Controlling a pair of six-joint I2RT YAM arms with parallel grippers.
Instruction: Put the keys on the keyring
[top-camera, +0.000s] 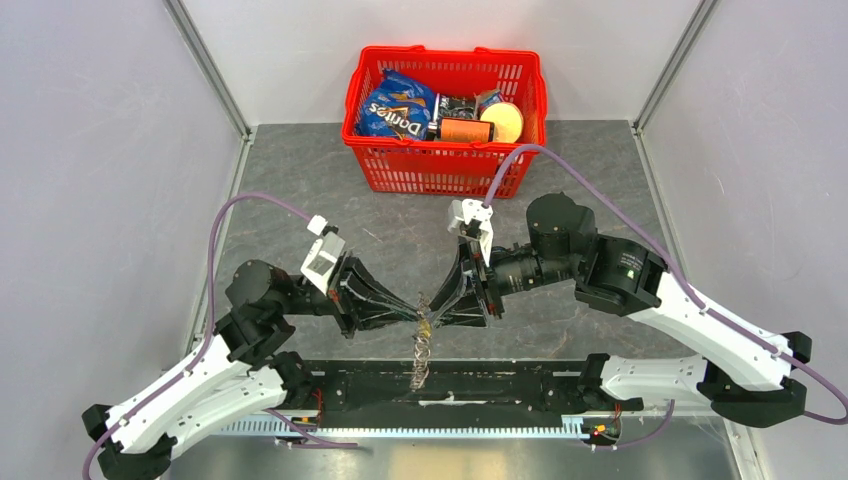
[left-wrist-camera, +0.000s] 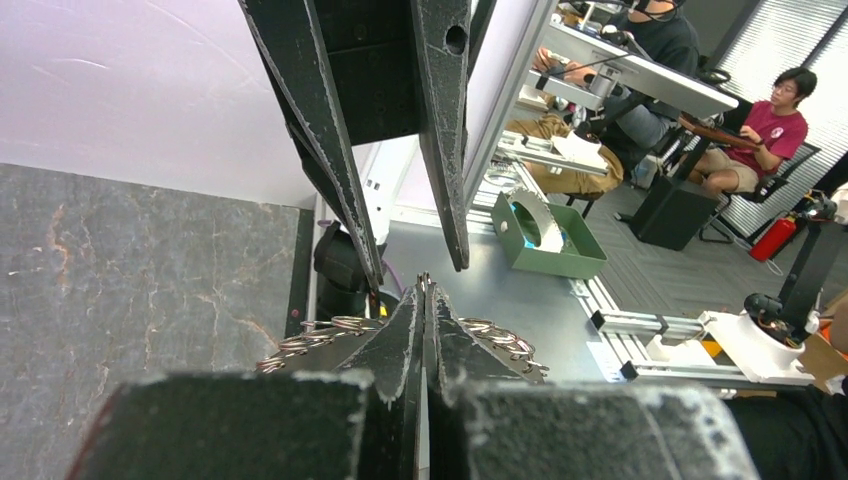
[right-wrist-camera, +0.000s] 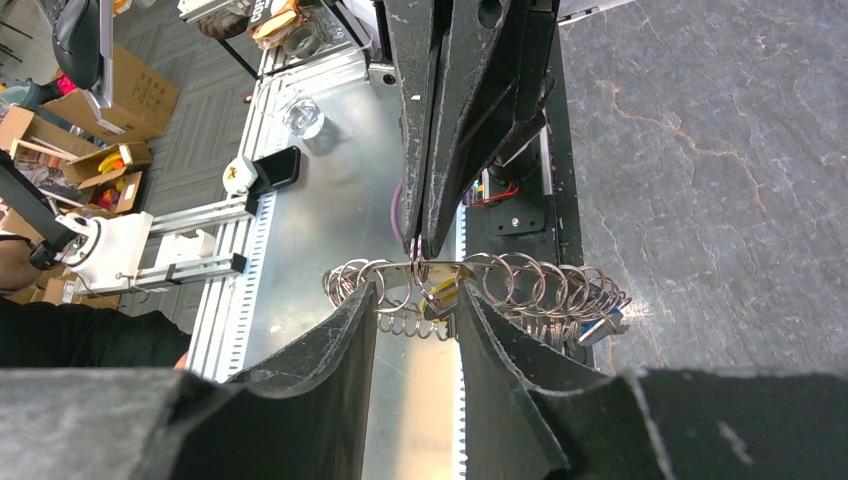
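The keyring (top-camera: 421, 350), a big ring strung with many small metal rings, hangs in the air between both grippers near the table's front edge. My left gripper (top-camera: 419, 312) is shut on its top edge, seen from the left wrist (left-wrist-camera: 427, 282) with rings (left-wrist-camera: 330, 325) fanning out on both sides. My right gripper (right-wrist-camera: 417, 295) is open, its fingers either side of the ring's (right-wrist-camera: 530, 280) upper arc. The yellow-headed key (right-wrist-camera: 441, 295) hangs on the ring between those fingers. The blue-headed key (right-wrist-camera: 597, 326) hangs among the rings further right.
A red basket (top-camera: 440, 168) holding a Doritos bag (top-camera: 398, 110) and other groceries stands at the back centre. A black mounting rail (top-camera: 500, 385) runs along the near edge below the hanging ring. Grey walls close in both sides.
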